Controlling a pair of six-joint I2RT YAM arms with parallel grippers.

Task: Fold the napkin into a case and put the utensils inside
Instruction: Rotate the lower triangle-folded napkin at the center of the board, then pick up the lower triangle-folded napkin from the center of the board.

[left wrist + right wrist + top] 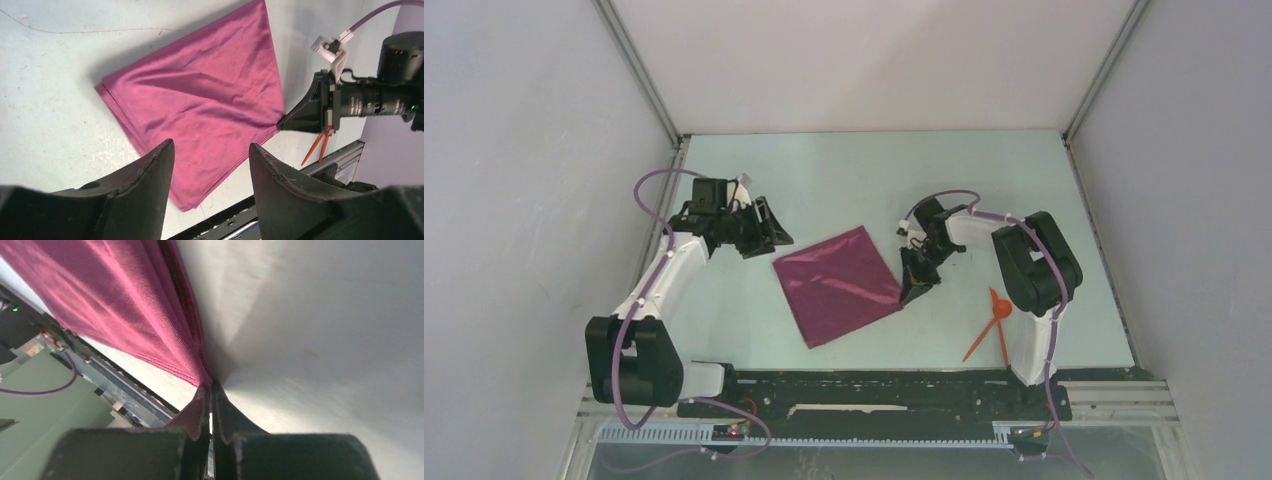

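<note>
Napkin [839, 283]: plum-purple, lying flat mid-table [844, 170], turned corner-on like a diamond. Doubled edges show along its left side in the left wrist view [200, 105], so it is folded at least once.

Right gripper [908, 297]: down at the napkin's right corner, jaws pressed together with the cloth pinched between them. In the right wrist view the fabric [125, 305] gathers into pleats that run straight into the closed tips [211, 387]. From the left wrist camera the same tip [282, 122] meets the corner, with wrinkles fanning out from it.

Left gripper [769, 235]: jaws apart, nothing between them, near the napkin's far-left edge but not touching it. Its own camera looks over the cloth through the gap [210, 147]. Height above the table: well clear of it.

Utensils [994, 325]: two orange-red pieces on the table right of the napkin, apart from it, by the right arm's base, meeting at their far ends in a narrow V. Partly visible behind the right gripper [317, 142].
</note>
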